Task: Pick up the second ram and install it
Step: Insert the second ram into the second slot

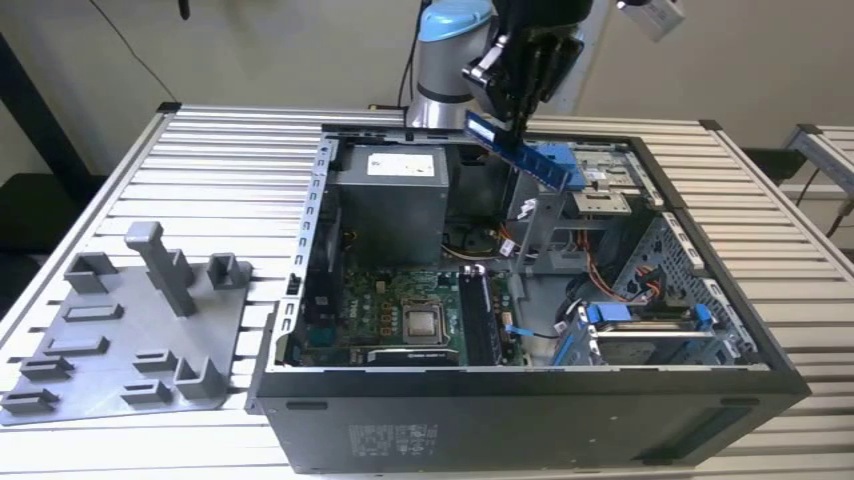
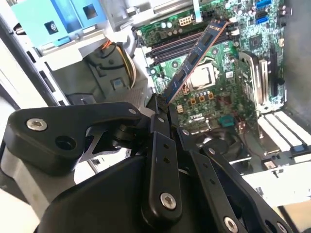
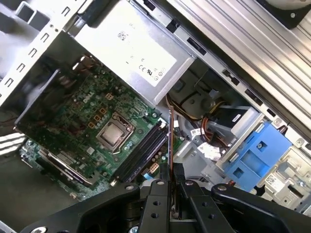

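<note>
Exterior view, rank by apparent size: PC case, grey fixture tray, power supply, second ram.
1. PC case
2. grey fixture tray
3. power supply
4. second ram, a thin strip, clearly the smallest

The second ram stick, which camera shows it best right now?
The second wrist view: the second ram shows its broad face and chips, clamped in the gripper. The exterior view shows it tilted above the open case; the first wrist view sees it edge-on.

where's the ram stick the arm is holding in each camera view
Exterior view: second ram hangs tilted in the gripper, above the open case.
Second wrist view: second ram slants out from the gripper, past the processor.
First wrist view: second ram seen edge-on, a thin line near the memory slots.
Shared landmark: the silver processor.
</note>
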Action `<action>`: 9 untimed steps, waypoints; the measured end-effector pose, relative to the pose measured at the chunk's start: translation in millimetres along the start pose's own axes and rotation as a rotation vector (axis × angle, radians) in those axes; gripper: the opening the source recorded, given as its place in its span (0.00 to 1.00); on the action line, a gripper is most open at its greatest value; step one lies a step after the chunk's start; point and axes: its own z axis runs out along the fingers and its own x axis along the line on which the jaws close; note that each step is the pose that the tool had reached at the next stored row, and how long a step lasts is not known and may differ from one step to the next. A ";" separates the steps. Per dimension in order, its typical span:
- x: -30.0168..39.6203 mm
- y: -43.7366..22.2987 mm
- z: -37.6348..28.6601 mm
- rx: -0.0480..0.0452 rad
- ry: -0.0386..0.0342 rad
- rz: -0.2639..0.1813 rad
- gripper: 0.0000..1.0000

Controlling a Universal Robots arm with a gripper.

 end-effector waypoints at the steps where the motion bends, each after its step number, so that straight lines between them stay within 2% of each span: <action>1: 0.0 0.0 0.1 0.0004 -0.0004 0.017 0.14; 9: 0.0 0.0 1.0 0.0032 -0.0028 0.141 0.14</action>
